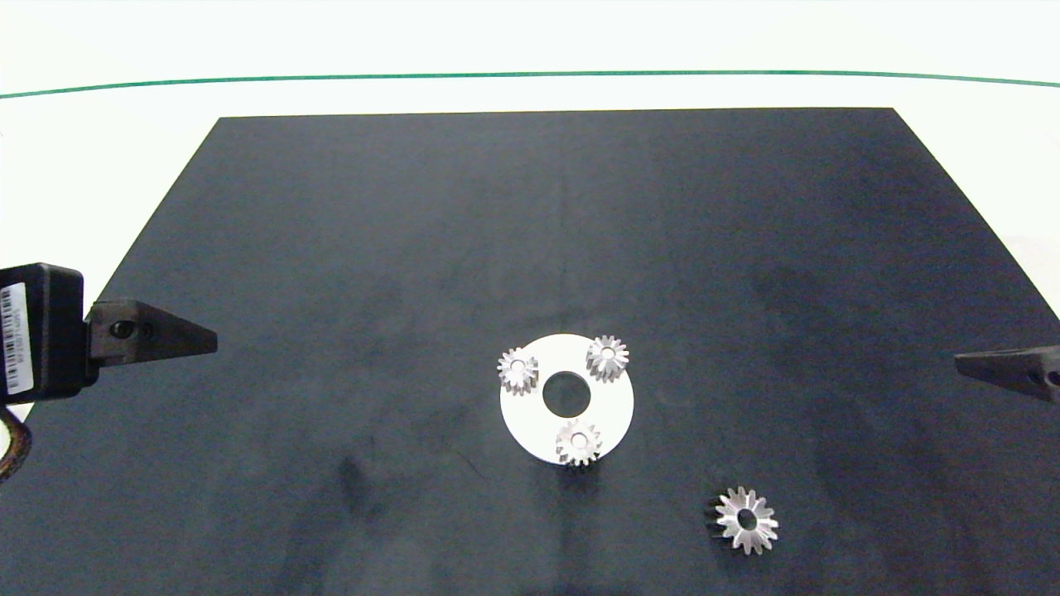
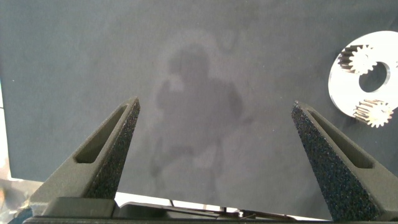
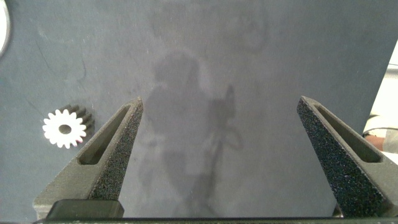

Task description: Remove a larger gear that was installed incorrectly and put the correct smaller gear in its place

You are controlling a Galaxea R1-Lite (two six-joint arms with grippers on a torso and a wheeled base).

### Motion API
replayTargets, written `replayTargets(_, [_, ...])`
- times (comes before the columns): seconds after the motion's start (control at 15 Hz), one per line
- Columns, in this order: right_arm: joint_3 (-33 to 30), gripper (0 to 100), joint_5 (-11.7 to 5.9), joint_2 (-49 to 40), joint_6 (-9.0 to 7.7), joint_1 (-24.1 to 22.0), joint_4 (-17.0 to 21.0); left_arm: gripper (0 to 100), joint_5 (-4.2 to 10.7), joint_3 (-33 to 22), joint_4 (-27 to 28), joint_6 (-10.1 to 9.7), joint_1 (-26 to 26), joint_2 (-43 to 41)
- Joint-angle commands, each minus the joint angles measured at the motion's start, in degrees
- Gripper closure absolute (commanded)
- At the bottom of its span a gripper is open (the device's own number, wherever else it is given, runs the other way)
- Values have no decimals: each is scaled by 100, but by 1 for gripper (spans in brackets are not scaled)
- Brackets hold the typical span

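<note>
Three small blunt-toothed gears seated on the white ring plate (image 1: 617,406), spaced evenly round its centre hole: one at the left (image 1: 518,371), one at the far right (image 1: 607,358), one at the near edge (image 1: 578,442). Which of the three counts as the smaller gear of the swap, impossible to tell, all alike. One larger gear (image 1: 746,520), starburst-toothed, lying flat on the dark mat (image 1: 331,248) off to the near right of the plate, well apart from it and touching nothing. Judged from this layout: wrong gear already off, all three seats filled with matching gears, swap seemingly complete. Left tool (image 1: 153,338) parked over the left edge of the mat, fingers spread wide with nothing between them, well apart from the plate. Right tool (image 1: 1006,371) parked likewise at the right edge, fingers wide apart and empty, the larger gear near it but untouched. Probable reason for both standing back and open: nothing left to carry, clear view of the plate kept. Larger gear probably dropped on the right-hand side as the nearest free patch of mat, away from the plate so as not to foul it. Count: four gears, one plate, two tools, one mat on a pale desk (image 1: 124,149).
</note>
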Motion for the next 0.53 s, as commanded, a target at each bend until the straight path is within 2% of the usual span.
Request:
replayTargets(0.07, [8, 0, -10, -4, 0, 1, 19, 0, 18, 4, 31, -12, -6, -22])
replayTargets(0.53, [35, 0, -10, 23, -9, 37, 19, 0, 18, 4, 5, -12, -6, -31])
